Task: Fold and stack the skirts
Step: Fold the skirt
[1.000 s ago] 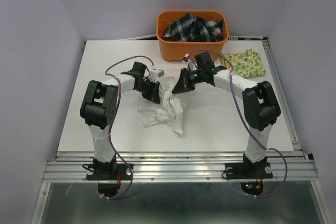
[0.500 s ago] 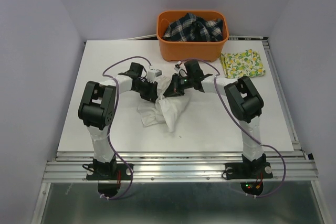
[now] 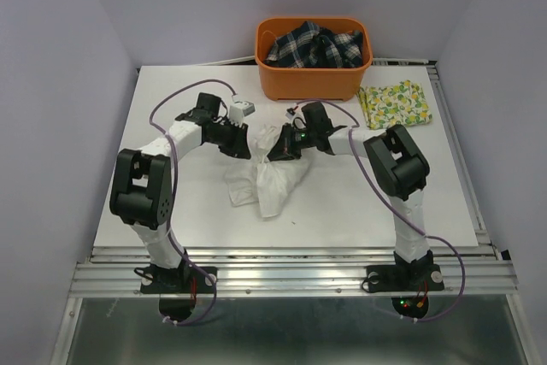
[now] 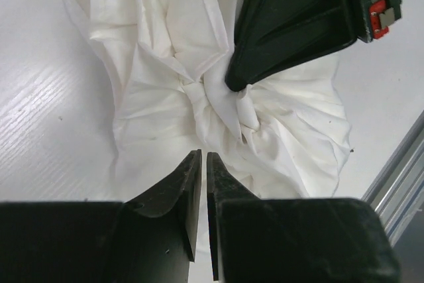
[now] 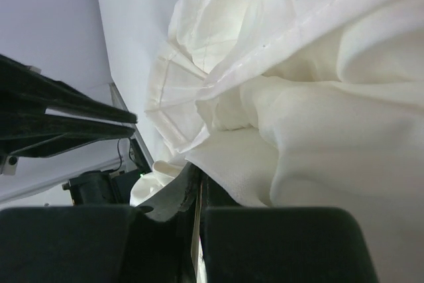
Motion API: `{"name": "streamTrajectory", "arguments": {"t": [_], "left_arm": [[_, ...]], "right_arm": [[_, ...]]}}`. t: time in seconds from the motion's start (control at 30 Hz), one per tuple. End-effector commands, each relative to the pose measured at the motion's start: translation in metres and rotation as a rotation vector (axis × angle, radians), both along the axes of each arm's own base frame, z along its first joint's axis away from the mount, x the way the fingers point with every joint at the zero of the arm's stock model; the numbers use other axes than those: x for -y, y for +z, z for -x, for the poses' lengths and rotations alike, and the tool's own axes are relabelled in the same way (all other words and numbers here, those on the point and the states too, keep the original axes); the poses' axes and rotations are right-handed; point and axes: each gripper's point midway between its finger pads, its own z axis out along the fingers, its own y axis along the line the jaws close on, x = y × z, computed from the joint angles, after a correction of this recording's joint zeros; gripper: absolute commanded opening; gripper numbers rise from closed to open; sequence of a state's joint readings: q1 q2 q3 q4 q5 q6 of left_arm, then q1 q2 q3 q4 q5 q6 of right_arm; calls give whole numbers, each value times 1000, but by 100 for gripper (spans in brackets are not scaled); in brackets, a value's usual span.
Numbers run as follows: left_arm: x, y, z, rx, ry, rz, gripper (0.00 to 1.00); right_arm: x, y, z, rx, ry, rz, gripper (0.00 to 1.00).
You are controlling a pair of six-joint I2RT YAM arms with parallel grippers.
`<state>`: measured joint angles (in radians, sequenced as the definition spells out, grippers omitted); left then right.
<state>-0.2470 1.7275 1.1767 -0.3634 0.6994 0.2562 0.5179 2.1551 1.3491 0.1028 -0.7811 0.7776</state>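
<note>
Top external view: the plain white skirt [image 3: 269, 181] is lying bunched at the centre of the table [image 3: 171, 194]. The lemon-print skirt [image 3: 395, 104] is lying flat at the upper right, just beside the orange basket [image 3: 312, 83]. It is lying alone, with nothing stacked on it.

The right gripper [image 3: 278, 150] is clamping a gathered fold at the upper edge of the plain white skirt. The left wrist view is showing that fingertip biting into a knot of creases. This grip is likely anchoring the cloth so that it can be drawn out.

The left gripper [image 4: 203, 157] is hovering just beside the same bunch. Its jaws are standing a thin slit apart and are holding nothing. The narrow gap is probably suiting a pinch on one thin layer.

Judgement: the fold is not yet formed, and the cloth is needing spreading first.
</note>
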Motion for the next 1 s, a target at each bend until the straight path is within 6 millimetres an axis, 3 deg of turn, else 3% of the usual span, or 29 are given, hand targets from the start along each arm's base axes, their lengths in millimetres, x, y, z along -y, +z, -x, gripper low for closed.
{"name": "streamTrajectory", "arguments": {"t": [0.0, 0.1, 0.27, 0.4, 0.53, 0.67, 0.97], "left_arm": [[7, -7, -9, -30, 26, 38, 20], [11, -23, -24, -56, 62, 58, 20], [16, -28, -42, -63, 85, 84, 19], [14, -50, -37, -124, 84, 62, 19], [10, -67, -28, -147, 69, 34, 18], [6, -74, -27, -153, 66, 13, 17], [2, -86, -20, -180, 55, -2, 15]], "right_arm": [[3, 10, 0, 46, -14, 11, 1], [1, 27, -2, 74, -10, -11, 1], [1, 37, 0, 75, -8, -26, 1], [-2, 50, -4, 86, -16, -49, 1], [-10, 69, -20, 116, -36, -76, 1], [-16, 60, -26, 76, -41, -79, 1], [-28, 66, -40, 104, -47, -101, 1]]}}
